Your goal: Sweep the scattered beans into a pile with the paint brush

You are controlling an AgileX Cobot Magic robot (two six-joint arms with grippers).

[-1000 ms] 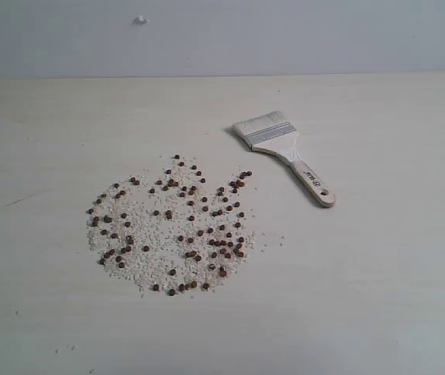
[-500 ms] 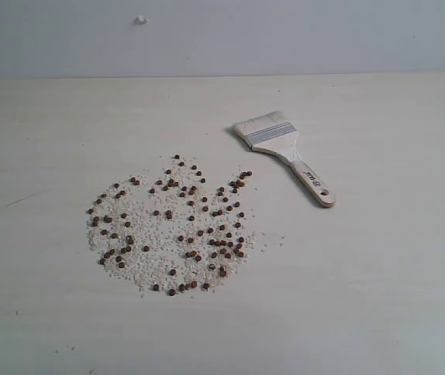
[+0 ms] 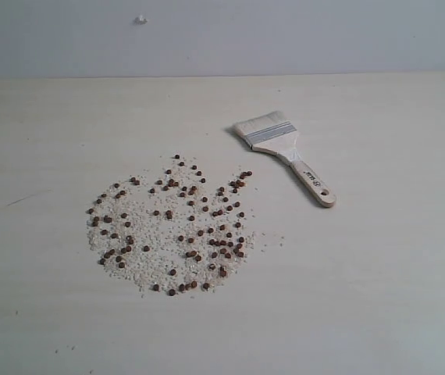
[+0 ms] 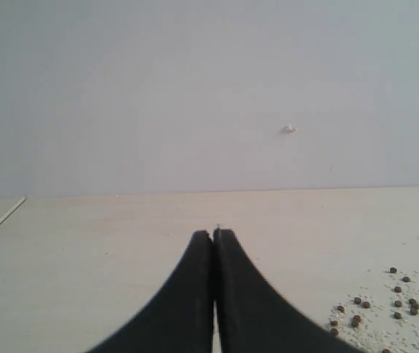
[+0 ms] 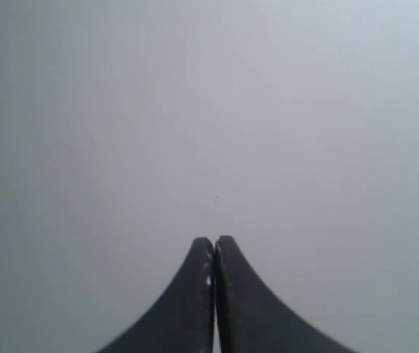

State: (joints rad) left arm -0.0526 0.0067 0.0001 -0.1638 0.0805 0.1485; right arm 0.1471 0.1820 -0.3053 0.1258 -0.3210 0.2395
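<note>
A: Any writing to log?
B: Dark print on the paint brush point(image 3: 285, 150) handle, just short of the hole at its end. Too small to read.

A: Brush build and position?
B: Flat and wide. Pale wood handle, silver metal ferrule, off-white bristles. It lies flat on the table point(image 3: 379, 297), nearer the far edge and right of the middle. The bristles point toward the far edge and the handle slants toward the near right corner.

A: The beans?
B: The beans point(image 3: 183, 226) are tiny, round and reddish-brown, strewn over a roughly round patch of whitish gritty crumbs point(image 3: 148, 266). The patch sits about mid-table, slightly left. Its far right fringe comes near the bristles without touching. The tabletop is pale and matt.

A: Grippers?
B: Seen only from the wrist cameras. Left gripper point(image 4: 214, 234): black curved fingers pressed tip to tip, nothing between them, above bare tabletop (a few beans show at the frame's edge, the rest cut off). Right gripper point(image 5: 215, 240): likewise clamped together on nothing. Only blank grey wall point(image 5: 268, 110) shows behind it, so I cannot tell where over the table it sits.
</note>
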